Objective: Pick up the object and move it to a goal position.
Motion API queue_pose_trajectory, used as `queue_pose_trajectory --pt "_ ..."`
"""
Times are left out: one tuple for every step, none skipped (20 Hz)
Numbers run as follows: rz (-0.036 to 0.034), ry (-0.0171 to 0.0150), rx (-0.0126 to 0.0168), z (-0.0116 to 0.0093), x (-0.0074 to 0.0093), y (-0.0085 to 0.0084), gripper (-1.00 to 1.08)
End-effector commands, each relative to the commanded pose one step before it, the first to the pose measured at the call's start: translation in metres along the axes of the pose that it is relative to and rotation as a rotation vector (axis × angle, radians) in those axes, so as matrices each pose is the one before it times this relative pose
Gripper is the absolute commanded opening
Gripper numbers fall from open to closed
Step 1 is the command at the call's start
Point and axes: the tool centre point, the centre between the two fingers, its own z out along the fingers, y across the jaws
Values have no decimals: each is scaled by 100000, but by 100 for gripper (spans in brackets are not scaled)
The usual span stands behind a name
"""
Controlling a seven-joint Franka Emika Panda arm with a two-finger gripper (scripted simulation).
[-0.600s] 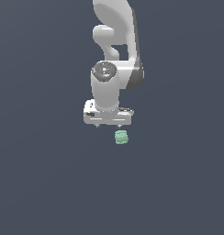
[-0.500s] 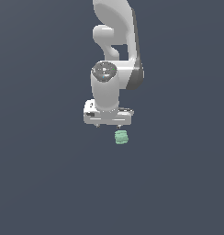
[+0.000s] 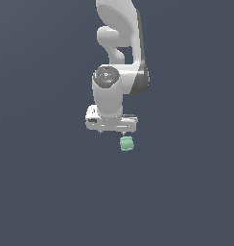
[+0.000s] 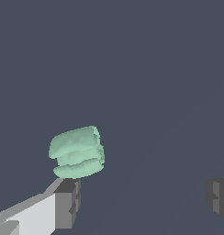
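One small mint-green object point(image 3: 126, 143), a lumpy, roughly cylindrical block with ridged sides, lies on a plain dark slate-grey ground point(image 3: 47, 192) that shows no edges or corners in either view, so its place can only be given against the arm. In the exterior view it sits just below the white gripper point(image 3: 112, 131), under the end nearer the exterior view's right, and is much narrower than the gripper's body. In the wrist view the block point(image 4: 77, 152) lies on its side just beyond one dark finger pad point(image 4: 68, 202), close to it, though whether they touch I cannot tell; the other pad point(image 4: 218, 198) stands well apart at the far side of the picture. The jaws are spread wide and grasp nothing. Above the gripper rises the white Panda arm point(image 3: 120, 57), its wrist pointing straight down.
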Motion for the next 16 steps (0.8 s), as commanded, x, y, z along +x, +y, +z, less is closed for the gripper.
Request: queue_pose_trajectory --pt "31 -46 21 -3 -1 -27 100" --pt "-226 68 -40 46 -1 -53 100" --pt "-383 84 -58 94 0 -110 100" --pt "-529 119 -80 131 0 -148 100" --pt "-688 161 -104 163 -1 -192 100" --pt "-844 201 -126 197 -2 -234 100" --pt "-999 240 -146 230 -3 -277 100" --pt "-1158 279 -164 264 -5 -322 100" --pt "-1309 315 -178 296 -6 -364 100" --pt "-1469 351 -190 331 -7 -411 100" --pt "-1635 389 -201 365 -9 -461 100" --pt "-1797 427 -207 397 -11 -509 100" --pt "-1954 465 -209 426 -13 -556 100" --pt "-1897 452 -188 408 -13 -543 100" --pt "-1738 414 -159 370 -12 -501 100" --pt "-1577 376 -133 332 -11 -457 100"
